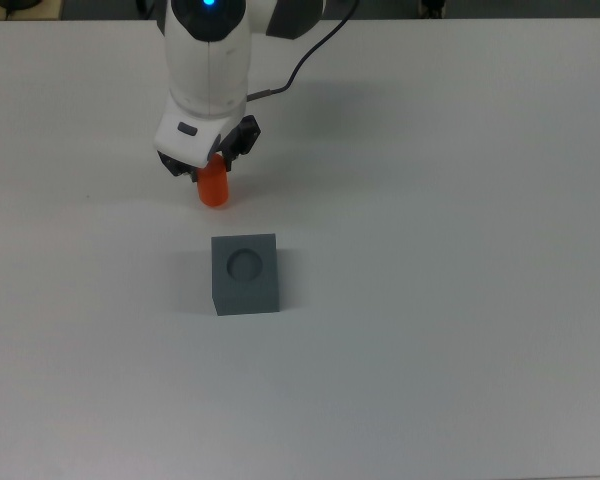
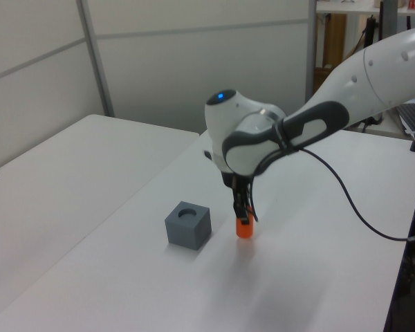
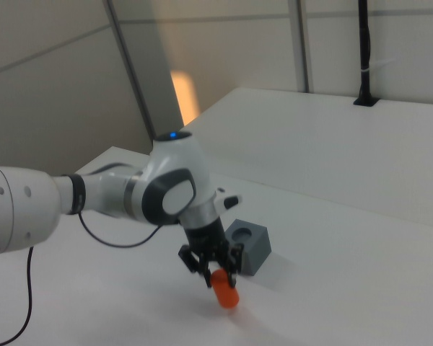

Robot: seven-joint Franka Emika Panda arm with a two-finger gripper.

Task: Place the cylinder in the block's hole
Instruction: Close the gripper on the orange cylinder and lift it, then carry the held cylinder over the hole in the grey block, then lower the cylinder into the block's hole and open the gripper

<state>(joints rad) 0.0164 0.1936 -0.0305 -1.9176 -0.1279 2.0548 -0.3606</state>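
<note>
Nearest us on the tabletop (image 1: pixel 460 350), the block (image 1: pixel 246 273) sits w/ hole (image 1: pixel 245 264) empty. Just beyond, claw (image 1: pixel 208 172) clamped on the cylinder (image 1: pixel 214 188), seemingly lifted. We judge grasp done; carry over + insertion left.

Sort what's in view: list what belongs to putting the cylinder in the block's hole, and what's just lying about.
Belongs to the job:
- cylinder, orange, held in the gripper
- block, grey
- hole in the block's top, empty

Just there:
- black cable trailing from the arm
- white table
</note>
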